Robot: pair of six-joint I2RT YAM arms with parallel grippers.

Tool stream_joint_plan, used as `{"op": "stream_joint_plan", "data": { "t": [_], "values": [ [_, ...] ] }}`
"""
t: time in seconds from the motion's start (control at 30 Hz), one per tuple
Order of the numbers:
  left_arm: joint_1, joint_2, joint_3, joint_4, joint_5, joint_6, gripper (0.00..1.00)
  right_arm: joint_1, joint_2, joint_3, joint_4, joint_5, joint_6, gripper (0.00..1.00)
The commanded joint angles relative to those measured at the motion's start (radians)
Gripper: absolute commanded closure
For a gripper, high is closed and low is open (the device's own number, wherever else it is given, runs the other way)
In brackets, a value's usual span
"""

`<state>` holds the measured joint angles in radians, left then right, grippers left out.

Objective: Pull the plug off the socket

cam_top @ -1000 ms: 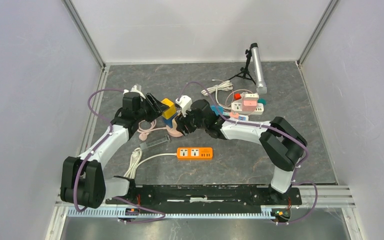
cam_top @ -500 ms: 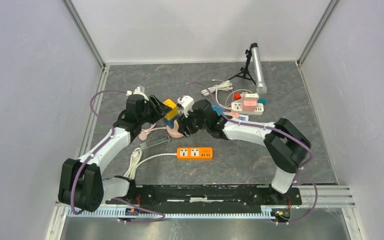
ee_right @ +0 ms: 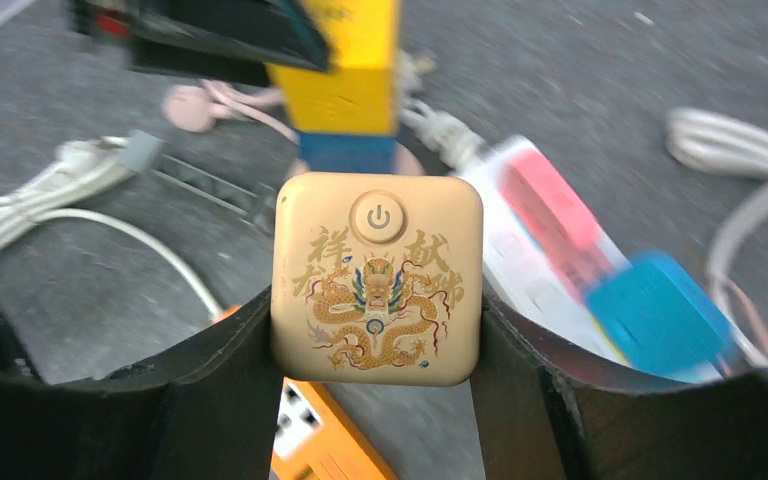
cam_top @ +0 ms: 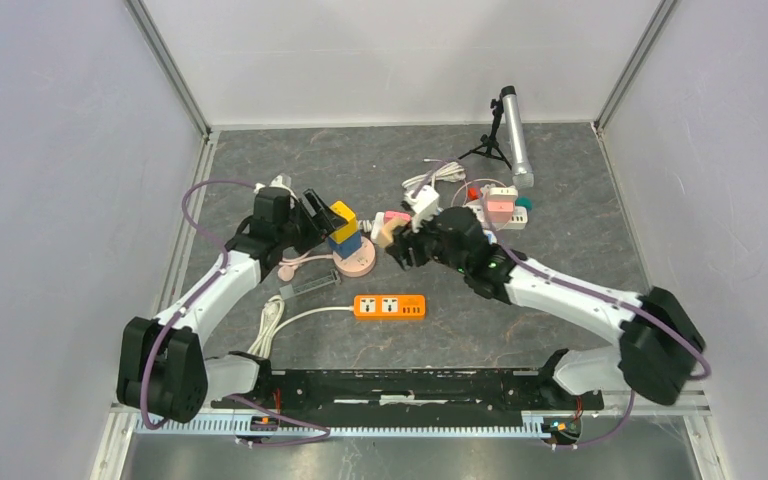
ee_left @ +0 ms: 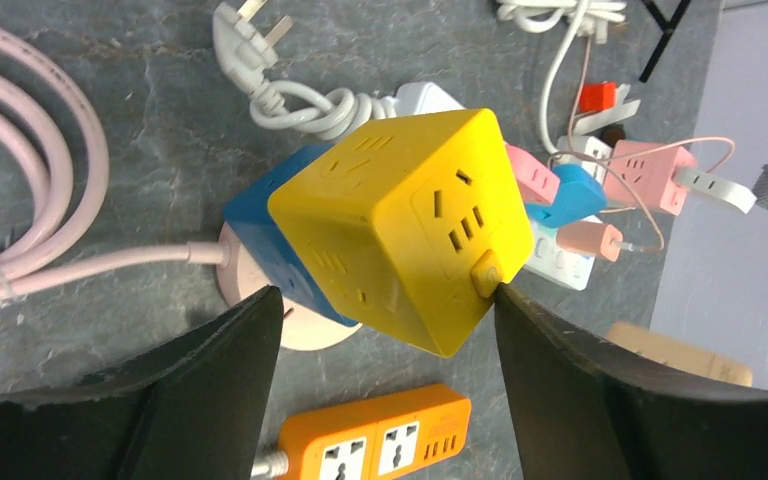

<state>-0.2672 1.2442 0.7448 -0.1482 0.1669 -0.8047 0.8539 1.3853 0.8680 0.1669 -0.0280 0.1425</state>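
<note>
Right gripper: clamped on two opposite edges of the beige plug, button face toward its camera. Socket: yellow cube topping an upright stack, at 9 o'clock of the plug in the top view, near but apart. Left gripper, the nearer one: jaws slack astride the socket. Change from a second ago: plug parted from the socket, carried toward 3 o'clock; left jaws wider.

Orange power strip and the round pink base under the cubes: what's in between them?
Nothing, just bare grey stone tabletop between the orange power strip and the round pink base, as the top view shows.
</note>
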Motion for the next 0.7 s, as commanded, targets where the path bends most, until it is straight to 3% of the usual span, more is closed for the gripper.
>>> {"op": "stream_joint_plan", "data": {
  "t": [0.0,0.23,0.37,0.6,0.67],
  "values": [
    [-0.003,0.030,0.051,-0.328,-0.059,0.097,0.14,-0.051,-0.175,-0.070,-0.159,0.198,0.037,1.00],
    [-0.003,0.033,0.218,-0.374,-0.059,0.139,0.01,-0.112,-0.340,-0.185,-0.457,0.428,0.162,1.00],
    [-0.003,0.032,0.245,-0.385,-0.077,0.155,0.00,-0.158,-0.415,-0.260,-0.529,0.515,0.214,1.00],
    [-0.003,0.003,0.273,-0.396,-0.084,0.178,0.00,-0.218,-0.397,-0.305,-0.656,0.696,0.239,1.00],
    [-0.003,-0.007,0.285,-0.401,-0.090,0.193,0.00,-0.233,-0.362,-0.310,-0.676,0.739,0.237,0.94]
  ]
}}
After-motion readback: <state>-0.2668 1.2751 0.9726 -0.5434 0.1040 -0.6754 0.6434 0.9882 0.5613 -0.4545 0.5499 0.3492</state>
